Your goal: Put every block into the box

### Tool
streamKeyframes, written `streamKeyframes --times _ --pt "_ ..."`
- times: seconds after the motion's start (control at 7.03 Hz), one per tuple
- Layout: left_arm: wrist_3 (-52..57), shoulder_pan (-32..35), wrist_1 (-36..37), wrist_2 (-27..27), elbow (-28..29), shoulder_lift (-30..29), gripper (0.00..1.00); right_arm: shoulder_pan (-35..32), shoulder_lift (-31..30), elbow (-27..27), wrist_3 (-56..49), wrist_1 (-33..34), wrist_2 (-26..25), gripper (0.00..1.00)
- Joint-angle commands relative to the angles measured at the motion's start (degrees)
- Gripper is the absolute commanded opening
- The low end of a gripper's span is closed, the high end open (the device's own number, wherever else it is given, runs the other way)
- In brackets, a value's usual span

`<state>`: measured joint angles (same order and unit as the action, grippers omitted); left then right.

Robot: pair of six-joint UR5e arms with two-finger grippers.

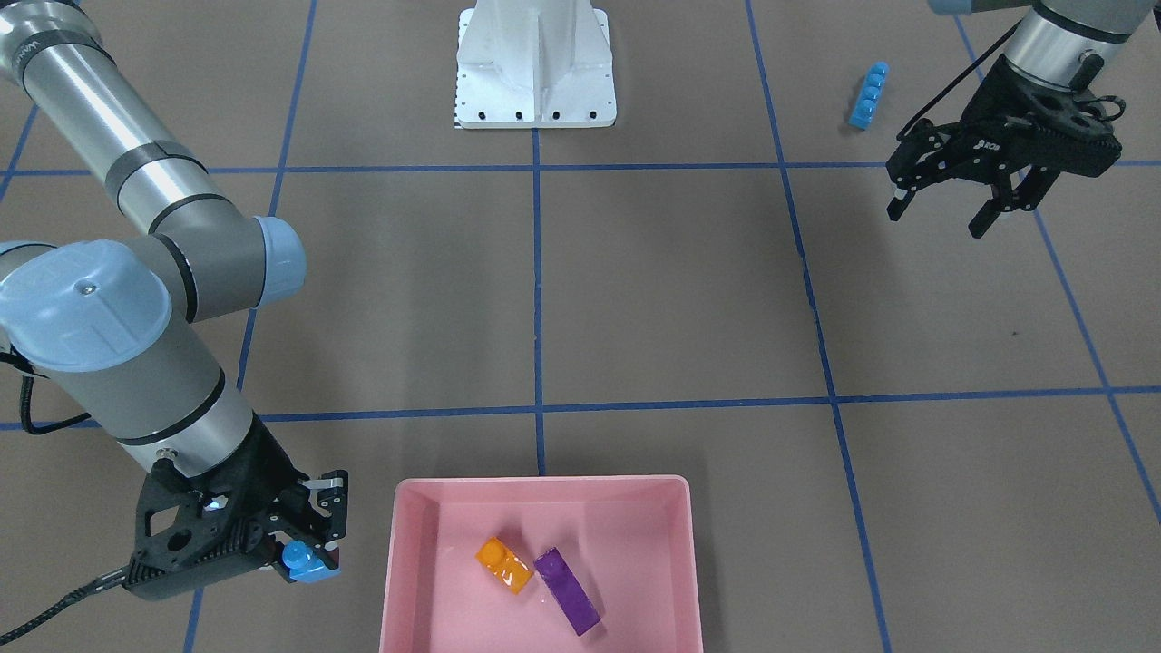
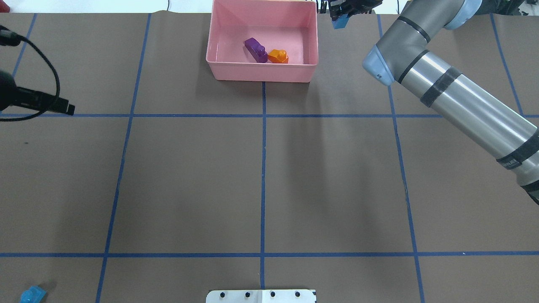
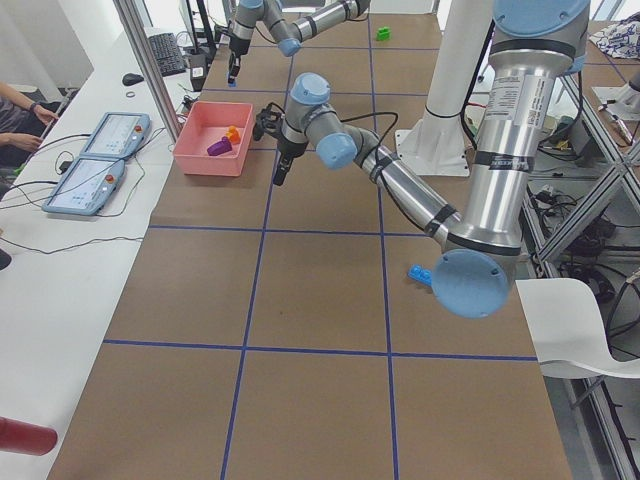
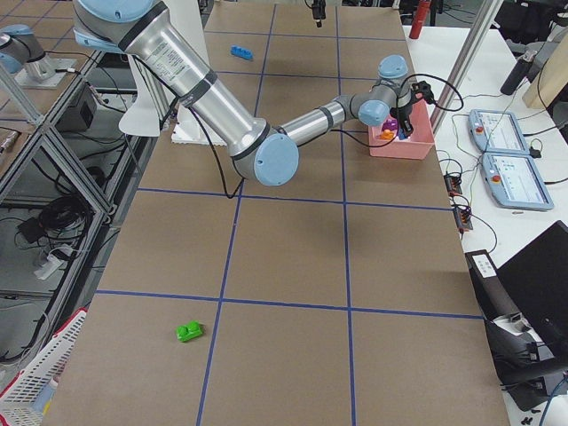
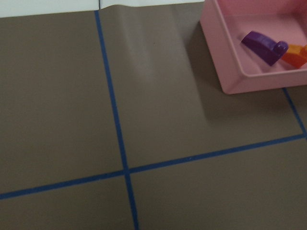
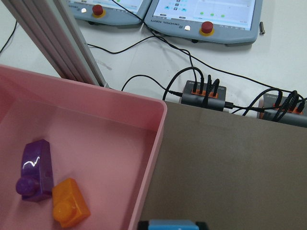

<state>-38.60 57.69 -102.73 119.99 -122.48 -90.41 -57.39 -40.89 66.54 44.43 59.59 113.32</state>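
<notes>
My right gripper (image 1: 308, 555) is shut on the small blue brick (image 1: 307, 564) and holds it just outside the pink box (image 1: 544, 482), beside its side wall. The brick also shows in the overhead view (image 2: 339, 21) and at the bottom of the right wrist view (image 6: 170, 225). The orange brick (image 1: 503, 564) and the long purple brick (image 1: 567, 589) lie in the box (image 2: 261, 72). My left gripper (image 1: 943, 213) is open and empty, above the table near the long blue brick (image 1: 869, 95). The green brick (image 4: 189, 332) lies far off, at the table's right end.
The white metal base (image 1: 535, 91) stands at the robot's edge of the table. Past the box are an aluminium post (image 6: 57, 43), operator tablets (image 6: 206, 17) and cables. Blue tape lines cross the brown table.
</notes>
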Motion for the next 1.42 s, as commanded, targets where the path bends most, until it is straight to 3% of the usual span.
streamKeyframes --times 0.0,0.28,0.43,0.57,0.71,1.0,1.14,1.28 --pt "7.9 -1.9 0.1 0.4 -2.7 9.7 1.00 0.9 4.5 -2.0 4.5 0.8 -1.5 0.00" --pt "12.4 -4.6 0.0 0.4 -4.2 15.8 1.00 6.2 11.9 -11.3 5.0 0.4 -8.5 0.00" --pt "12.4 -6.7 -0.5 0.5 -4.7 17.8 1.00 7.9 12.3 -13.7 5.0 -2.3 -10.7 0.00" --pt "12.5 -8.4 -0.7 0.5 -6.3 20.0 1.00 8.3 12.3 -17.2 4.9 -8.2 -11.3 0.44" --pt "12.4 -10.2 -1.7 0.4 -6.8 22.4 1.00 8.2 13.0 -17.4 5.1 -8.1 -11.3 0.99" --pt "11.7 -17.7 -2.4 0.7 -6.7 25.8 1.00 7.0 14.0 -16.6 8.4 -7.3 -10.6 1.00" --pt "11.4 -22.4 -2.3 0.8 -6.5 27.6 1.00 6.0 13.6 -13.1 8.3 -3.6 -8.0 1.00" --pt "11.4 -26.1 -2.3 0.8 -6.2 28.9 1.00 3.5 12.9 -6.7 7.6 5.4 -1.6 1.00"
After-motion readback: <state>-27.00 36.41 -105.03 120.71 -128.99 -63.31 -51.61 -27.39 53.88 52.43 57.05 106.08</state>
